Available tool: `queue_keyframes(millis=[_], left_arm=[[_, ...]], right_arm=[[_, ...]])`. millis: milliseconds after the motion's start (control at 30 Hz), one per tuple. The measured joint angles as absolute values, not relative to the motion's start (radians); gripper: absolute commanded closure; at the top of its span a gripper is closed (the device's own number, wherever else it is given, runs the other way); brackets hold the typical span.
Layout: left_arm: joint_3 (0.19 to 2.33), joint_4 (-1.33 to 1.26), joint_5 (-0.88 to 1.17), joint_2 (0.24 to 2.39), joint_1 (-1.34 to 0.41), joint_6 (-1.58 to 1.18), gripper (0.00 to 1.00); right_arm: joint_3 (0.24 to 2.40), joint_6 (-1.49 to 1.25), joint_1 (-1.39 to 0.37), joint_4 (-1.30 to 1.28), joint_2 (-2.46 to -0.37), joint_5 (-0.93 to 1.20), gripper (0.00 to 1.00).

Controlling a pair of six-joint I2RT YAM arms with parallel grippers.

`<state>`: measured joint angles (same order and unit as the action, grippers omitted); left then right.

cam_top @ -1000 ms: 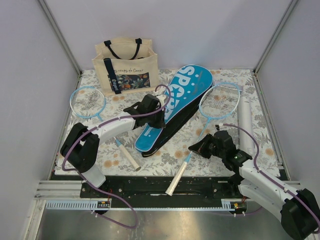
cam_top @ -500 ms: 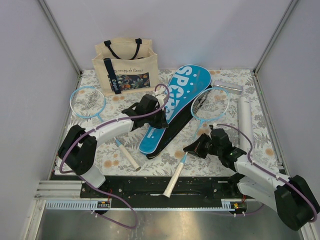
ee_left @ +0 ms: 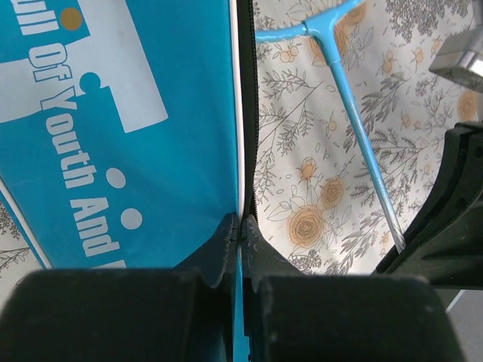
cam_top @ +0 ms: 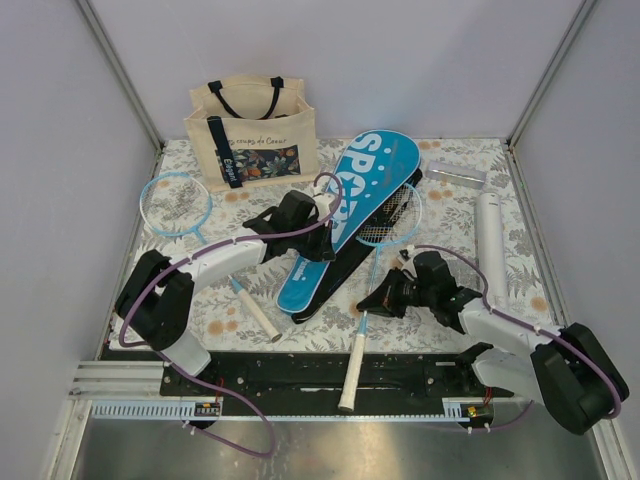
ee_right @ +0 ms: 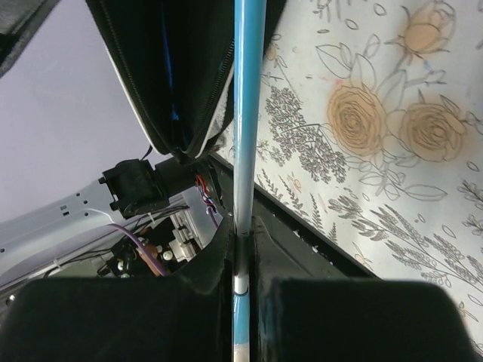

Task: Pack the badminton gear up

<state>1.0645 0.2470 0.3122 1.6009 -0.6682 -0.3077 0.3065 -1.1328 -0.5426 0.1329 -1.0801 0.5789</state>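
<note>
Black left gripper (ee_left: 240,228) is seen pinched tight on the zip edge of the case (ee_left: 121,136), blue side up, floral cloth (ee_left: 317,219) beside it. Right gripper (ee_right: 241,234) is clamped on the blue shaft of a racket (ee_right: 247,90), toward the handle end. In the right wrist view the case mouth is seen gaping, black lining showing, just beside the shaft.

From above, that racket's head is seen against the case's right edge; how far it is inside cannot be told. Its white handle is seen overhanging the near edge of the cloth, above the black plate (cam_top: 300,368). Case is laid diagonally mid-table, SPORT lettering toward the far side.

Second racket (cam_top: 176,203) is laid on the left, head far, handle near, apart from the case. Tube (cam_top: 490,240) is laid lengthwise by the right edge, with a silvery block (cam_top: 455,175) just beyond it. Tote (cam_top: 255,135) is stood upright at the far left.

Cloth is white with orange flowers and grey leaves, spread over the table. Pale lilac-grey walls (cam_top: 350,60) are set on three sides, metal posts in the far corners. A metal rail (cam_top: 130,380) is run along the near edge.
</note>
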Motion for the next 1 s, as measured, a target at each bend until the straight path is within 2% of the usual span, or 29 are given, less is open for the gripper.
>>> queue_keyframes(millis=[267, 600, 1000], left_arm=[[1.065, 0.282, 0.341, 1.588, -0.667, -0.27, 1.0], [1.02, 0.245, 0.411, 1.555, -0.666, -0.308, 1.0], [0.951, 0.192, 0.467, 1.517, -0.666, -0.386, 1.0]], right_arm=[[0.412, -1.095, -0.535, 0.171, -1.22, 0.604, 1.0], [0.514, -1.097, -0.501, 0.368, -1.503, 0.638, 1.0], [0.582, -1.094, -0.463, 0.473, -1.655, 0.632, 1.0]])
